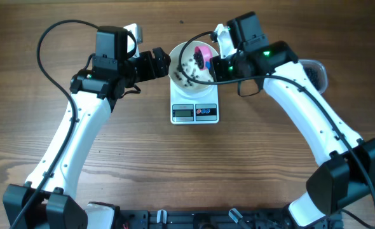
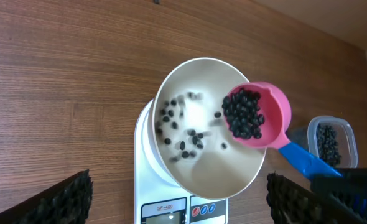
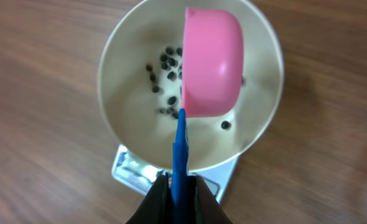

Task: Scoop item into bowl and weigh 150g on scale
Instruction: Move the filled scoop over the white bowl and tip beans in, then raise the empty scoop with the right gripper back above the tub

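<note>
Your right pincer (image 3: pixel 176 182) is clamped narrow on the blue handle of the scoop (image 2: pixel 258 115). The handle runs straight out from between the fingers, and the pink cup at its end sits over the bowl (image 2: pixel 202 171). From the right wrist you see the cup's rounded underside, so the scoop is tipped over on its side above the bowl's right half. From the left wrist you look into the cup's mouth, where a heap of beans (image 2: pixel 242 115) lies against its lower wall.

More beans lie scattered on the bowl's floor, mostly on the side away from the cup. A few of them look blurred. The bowl stands on the scale (image 2: pixel 143 146), covering most of its top, with the display (image 1: pixel 183 113) and the red and blue buttons showing in front of it. You cannot read the figure in any view.

Your left pincer (image 1: pixel 164 63) stands wide with nothing between its fingers. It points at the bowl's left rim from just beside it, and it does not touch. The left wrist view shows both dark pads at the bottom corners, with bowl and scale ahead of them.

A clear tub (image 2: pixel 333 143) with beans in it sits on the counter (image 2: pixel 59 93) to the right of the scale, partly hidden under your right arm in the overhead view.
</note>
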Robot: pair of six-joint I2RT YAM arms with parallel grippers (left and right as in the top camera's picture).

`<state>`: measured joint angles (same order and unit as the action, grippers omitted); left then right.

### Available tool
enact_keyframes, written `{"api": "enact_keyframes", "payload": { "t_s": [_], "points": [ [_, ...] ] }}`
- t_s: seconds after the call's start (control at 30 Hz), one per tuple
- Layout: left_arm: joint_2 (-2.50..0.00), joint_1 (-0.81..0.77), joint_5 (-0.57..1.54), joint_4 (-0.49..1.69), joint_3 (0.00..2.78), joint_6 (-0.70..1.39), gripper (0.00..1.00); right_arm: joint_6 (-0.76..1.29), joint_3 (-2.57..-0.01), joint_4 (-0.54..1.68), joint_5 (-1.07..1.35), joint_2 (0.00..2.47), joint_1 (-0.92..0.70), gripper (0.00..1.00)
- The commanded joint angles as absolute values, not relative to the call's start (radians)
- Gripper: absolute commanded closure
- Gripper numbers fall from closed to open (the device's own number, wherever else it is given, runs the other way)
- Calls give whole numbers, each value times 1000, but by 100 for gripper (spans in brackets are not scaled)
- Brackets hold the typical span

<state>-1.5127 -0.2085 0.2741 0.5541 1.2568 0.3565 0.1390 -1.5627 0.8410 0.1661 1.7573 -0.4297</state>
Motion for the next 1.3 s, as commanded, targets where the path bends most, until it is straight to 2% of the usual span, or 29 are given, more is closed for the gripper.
{"api": "enact_keyframes", "payload": {
  "t_s": [0.0,0.43,1.27],
  "points": [
    [-1520,-206,271,551,1262,351,4,159,-1587,820,-68,1732,-476,96],
    [-1520,-155,260,550,1262,352,4,131,-1587,816,-236,1729,-585,96],
    [-1520,-155,260,559,1262,351,2,131,-1587,815,-175,1710,-574,95]
  ]
}}
